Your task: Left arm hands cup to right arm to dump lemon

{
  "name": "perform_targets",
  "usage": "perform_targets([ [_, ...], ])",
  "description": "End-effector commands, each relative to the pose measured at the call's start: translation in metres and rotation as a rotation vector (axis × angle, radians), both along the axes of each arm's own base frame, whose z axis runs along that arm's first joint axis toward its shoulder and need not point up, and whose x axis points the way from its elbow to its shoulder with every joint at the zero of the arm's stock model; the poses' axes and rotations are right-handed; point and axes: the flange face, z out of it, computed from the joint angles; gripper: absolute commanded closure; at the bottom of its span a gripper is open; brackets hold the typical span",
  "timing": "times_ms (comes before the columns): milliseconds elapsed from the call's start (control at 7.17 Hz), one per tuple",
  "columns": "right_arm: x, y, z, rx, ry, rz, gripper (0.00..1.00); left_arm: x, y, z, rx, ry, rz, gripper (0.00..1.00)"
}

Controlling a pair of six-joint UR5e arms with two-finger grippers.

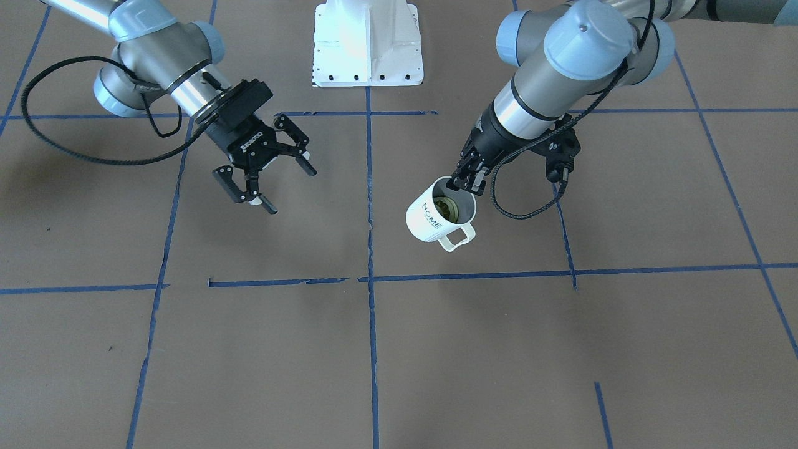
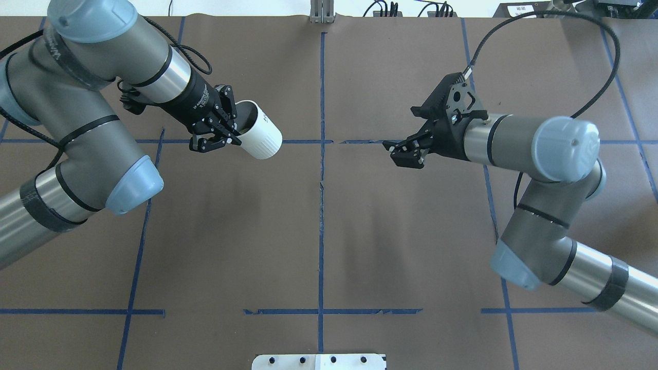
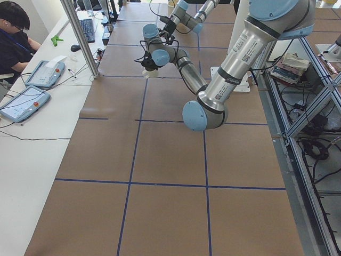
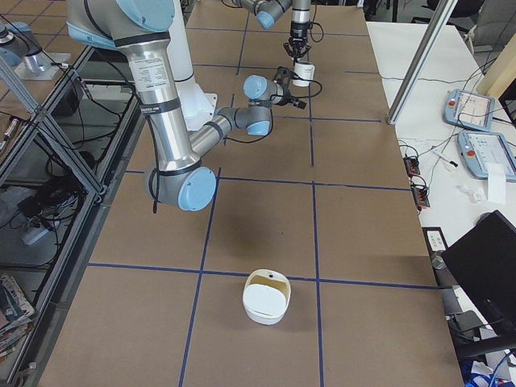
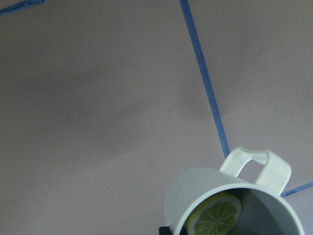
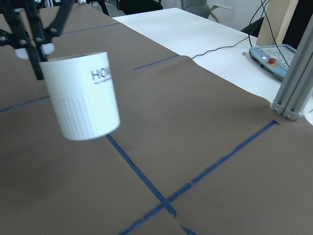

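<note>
My left gripper (image 2: pixel 232 128) was clamped on the cup (image 2: pixel 259 134). It pinched one wall of the rim, one finger inside the mouth & one outside. The cup seemed to hang clear of the table (image 2: pixel 318 231), on my left side of the ctr tape line (image 2: pixel 322 77). My right gripper (image 2: pixel 403 153) stood wide open w/ nothing in it, across that line & well apart from the cup, fingers aimed its way.

Handling, as I judged it: the cup looked like glazed ceramic. So it'd be stiff w/ no give under the pads, smooth & prob. slippery, and it'd chip or crack if dropped. It seemed not light for a one-wall pinch, and held by the rim alone it could swing. The lemon (image 5: pixel 215 215) was a loose slice, cut face showing, lying low vs. the grey inner wall. It prob. weighed next to nothing but was free to slide out if the mouth dipped.

Where to take hold: my left fingers had the rim about a quarter turn from the handle (image 1: pixel 458 237). For the right, the best hold seemed to be the bare barrel below the "HOME" lettering (image 6: pixel 100 74), or else the free rim near the handle.

Pointing: the long axis was tilted, not upright. The mouth faced up & back toward my left wrist. The base pointed down & toward the table ctr. In the front view the handle sat on the low side, toward the operators. The right wrist cam saw the lettered side, handle hidden.
</note>
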Motion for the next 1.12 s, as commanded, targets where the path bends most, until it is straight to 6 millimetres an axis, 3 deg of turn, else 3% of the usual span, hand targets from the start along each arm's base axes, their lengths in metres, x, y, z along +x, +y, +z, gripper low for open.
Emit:
perform_targets([
  [0, -0.044, 0.043, -0.032, 0.03, -0.056, 0.074, 0.01, 0.025, 0.007, -0.028, -0.039, 0.012, -0.033, 1.0],
  [419, -0.05, 0.05, -0.031, 0.029, -0.049, 0.081, 0.01, 0.047, 0.03, -0.062, -0.074, 0.05, -0.02, 1.0],
  [977, -0.059, 0.049, -0.024, 0.025, -0.032, 0.078, 0.01, 0.052, 0.047, -0.091, -0.096, 0.091, -0.015, 1.0],
])
